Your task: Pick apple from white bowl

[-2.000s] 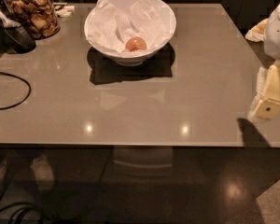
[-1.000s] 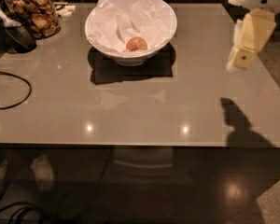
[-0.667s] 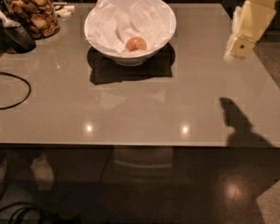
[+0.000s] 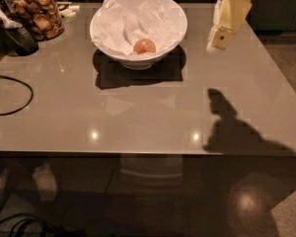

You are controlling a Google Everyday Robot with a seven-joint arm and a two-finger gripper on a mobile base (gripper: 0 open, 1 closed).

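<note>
The apple [image 4: 144, 46], small, round and orange-pink, lies inside the white bowl [image 4: 173, 29] on its crumpled white paper lining, at the back middle of the grey table. The gripper [image 4: 218, 37] hangs above the table to the right of the bowl, pale yellow and pointing down, well above the bowl's rim and apart from it. It holds nothing that I can see.
A glass jar of brown snacks [image 4: 37, 13] stands at the back left, with a dark object [image 4: 20, 37] beside it. A black cable [image 4: 10, 95] loops along the left edge. The arm's shadow [image 4: 232, 127] falls on the table's right front.
The gripper has moved from the right edge of the table up and leftward, closer to the bowl. The bowl and apple have not moved.
</note>
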